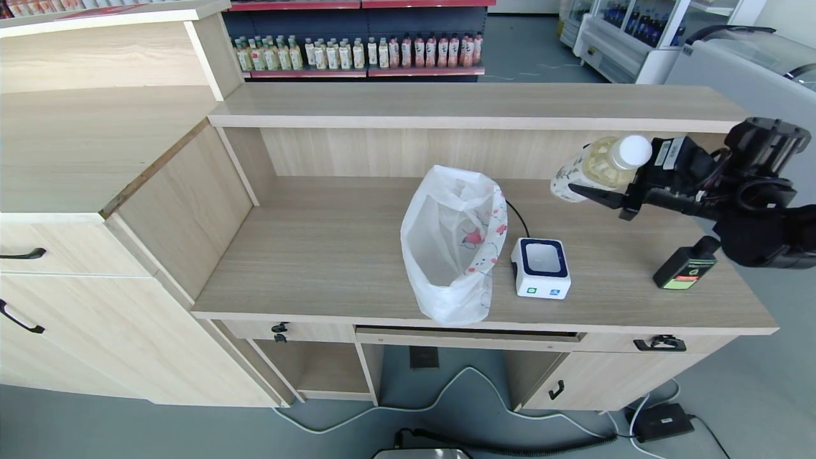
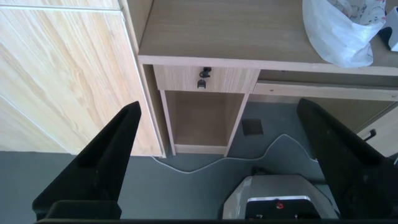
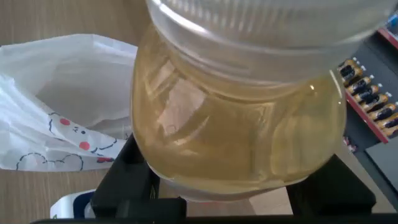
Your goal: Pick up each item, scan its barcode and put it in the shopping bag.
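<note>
My right gripper point(image 1: 602, 182) is shut on a clear bottle of yellowish drink point(image 1: 599, 167) with a white cap, held tilted in the air above the counter's right side. Close up, the bottle point(image 3: 239, 118) sits between the black fingers point(image 3: 134, 180). The white shopping bag point(image 1: 456, 245) stands open mid-counter, and also lies behind the bottle point(image 3: 59, 121). A white barcode scanner point(image 1: 540, 268) sits just right of the bag. A dark bottle with a green label point(image 1: 685, 264) lies on the counter under my right arm. My left gripper point(image 2: 217, 155) hangs open above counter level, over the floor.
The wooden counter point(image 1: 357, 255) has a raised back ledge and a taller cabinet on the left. A black cable runs from the scanner behind the bag. The bag's corner point(image 2: 339, 31) sits at the counter's front edge. Cables lie on the floor below.
</note>
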Controlling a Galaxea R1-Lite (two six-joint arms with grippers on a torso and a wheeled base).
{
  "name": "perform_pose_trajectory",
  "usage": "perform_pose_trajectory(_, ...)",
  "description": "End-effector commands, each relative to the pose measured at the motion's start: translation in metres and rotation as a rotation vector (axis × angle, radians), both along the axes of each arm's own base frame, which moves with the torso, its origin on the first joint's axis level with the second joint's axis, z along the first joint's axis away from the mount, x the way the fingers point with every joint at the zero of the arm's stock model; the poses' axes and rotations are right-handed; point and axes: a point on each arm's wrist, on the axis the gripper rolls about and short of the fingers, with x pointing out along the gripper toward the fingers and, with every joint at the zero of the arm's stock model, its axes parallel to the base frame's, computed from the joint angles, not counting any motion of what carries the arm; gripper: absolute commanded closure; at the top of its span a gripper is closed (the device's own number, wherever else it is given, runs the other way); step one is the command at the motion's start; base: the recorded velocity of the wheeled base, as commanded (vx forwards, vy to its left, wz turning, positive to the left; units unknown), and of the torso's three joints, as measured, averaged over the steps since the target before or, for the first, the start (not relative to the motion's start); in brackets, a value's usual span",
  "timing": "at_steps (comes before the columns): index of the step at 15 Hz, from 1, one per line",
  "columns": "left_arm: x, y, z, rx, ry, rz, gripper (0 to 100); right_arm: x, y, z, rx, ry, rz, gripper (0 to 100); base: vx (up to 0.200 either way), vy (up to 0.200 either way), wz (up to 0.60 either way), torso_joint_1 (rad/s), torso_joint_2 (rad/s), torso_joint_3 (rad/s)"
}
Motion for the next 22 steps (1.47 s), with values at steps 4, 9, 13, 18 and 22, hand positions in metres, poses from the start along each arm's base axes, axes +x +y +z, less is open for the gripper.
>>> perform_pose_trajectory(4,0.0,0.0,0.0,-0.001,0.002,0.0,0,0.037,-0.006,-0.073,-0.046,0.006,0.011,100,0.0,0.0,0.0,0.0,0.0,0.0)
perform_pose_trajectory(9,0.0,0.0,0.0,-0.001,0.0,0.0,0,0.04,-0.008,-0.099,-0.06,-0.003,0.007,100,0.0,0.0,0.0,0.0,0.0,0.0)
perform_pose_trajectory(13,0.0,0.0,0.0,-0.001,0.0,0.0,0,0.045,-0.008,-0.109,-0.061,0.01,0.004,100,0.0,0.0,0.0,0.0,0.0,0.0)
perform_pose_trajectory(18,0.0,0.0,0.0,-0.001,0.0,0.0,0,0.052,-0.003,-0.106,-0.062,-0.015,0.014,100,0.0,0.0,0.0,0.0,0.0,0.0)
perform_pose_trajectory(22,0.0,0.0,0.0,-0.001,0.002,0.0,0,0.057,0.004,-0.111,-0.062,-0.015,0.028,100,0.0,0.0,0.0,0.0,0.0,0.0)
